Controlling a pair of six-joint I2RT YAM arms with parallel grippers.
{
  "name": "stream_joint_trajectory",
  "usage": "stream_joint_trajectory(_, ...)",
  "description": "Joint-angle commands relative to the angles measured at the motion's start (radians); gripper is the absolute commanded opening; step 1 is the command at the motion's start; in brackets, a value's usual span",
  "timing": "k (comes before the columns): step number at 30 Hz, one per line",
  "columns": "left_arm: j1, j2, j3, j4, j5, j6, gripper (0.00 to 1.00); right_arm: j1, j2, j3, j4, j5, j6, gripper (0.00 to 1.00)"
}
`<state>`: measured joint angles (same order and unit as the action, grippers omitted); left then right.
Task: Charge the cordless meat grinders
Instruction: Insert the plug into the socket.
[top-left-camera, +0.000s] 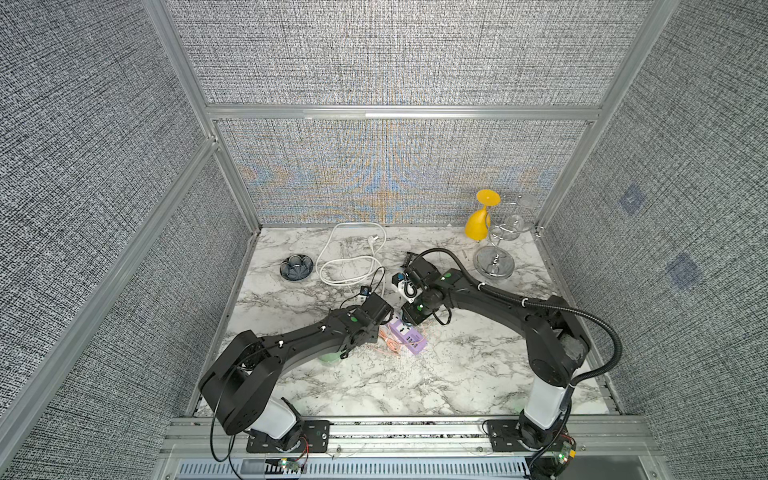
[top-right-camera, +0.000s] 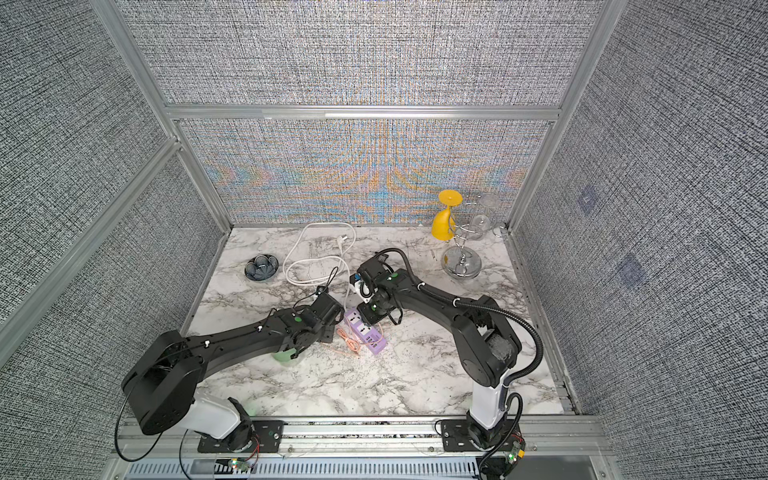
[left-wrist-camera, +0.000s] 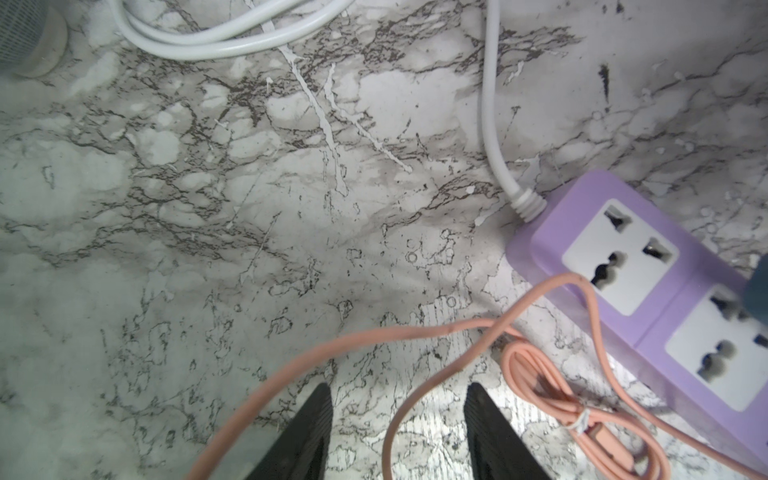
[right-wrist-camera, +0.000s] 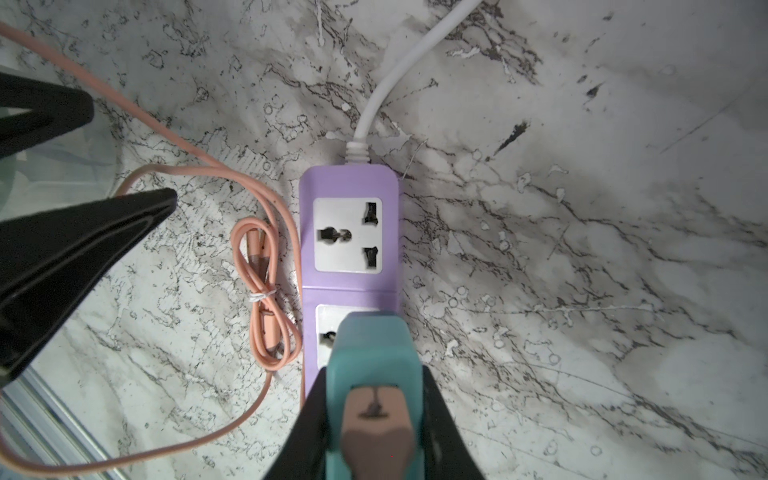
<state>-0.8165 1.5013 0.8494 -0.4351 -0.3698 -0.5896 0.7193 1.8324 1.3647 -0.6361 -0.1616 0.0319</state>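
Observation:
The mint-green cordless meat grinder (top-left-camera: 330, 358) (top-right-camera: 286, 356) stands on the marble table, mostly hidden under my left forearm. My right gripper (right-wrist-camera: 374, 372) (top-left-camera: 409, 319) is shut on a teal cube charger (right-wrist-camera: 370, 353) with a pink plug in its back. It holds the charger over the second socket of the purple power strip (right-wrist-camera: 349, 187) (top-left-camera: 405, 338). My left gripper (left-wrist-camera: 401, 399) (top-left-camera: 384, 322) hangs open just left of the strip. A pink cable (left-wrist-camera: 415, 332) lies loose on the table between its fingers (left-wrist-camera: 320, 415).
The strip's white cord (top-left-camera: 349, 257) loops toward the back wall. A dark petal-shaped bowl (top-left-camera: 296, 267) sits at the back left. A chrome glass rack (top-left-camera: 494, 262) with a yellow goblet (top-left-camera: 478, 220) stands at the back right. The tied part of the pink cable (right-wrist-camera: 266, 291) lies beside the strip.

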Motion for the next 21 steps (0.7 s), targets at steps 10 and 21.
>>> stream_joint_trajectory(10, 0.000, 0.007, 0.008, 0.012, -0.002, 0.013, 0.53, 0.009, -0.001, -0.050, 0.057, 0.003, 0.019, 0.00)
stream_joint_trajectory(21, 0.000, 0.001, 0.014, 0.008, -0.011, 0.014, 0.54, 0.062, -0.020, -0.148, 0.080, 0.115, 0.021, 0.00)
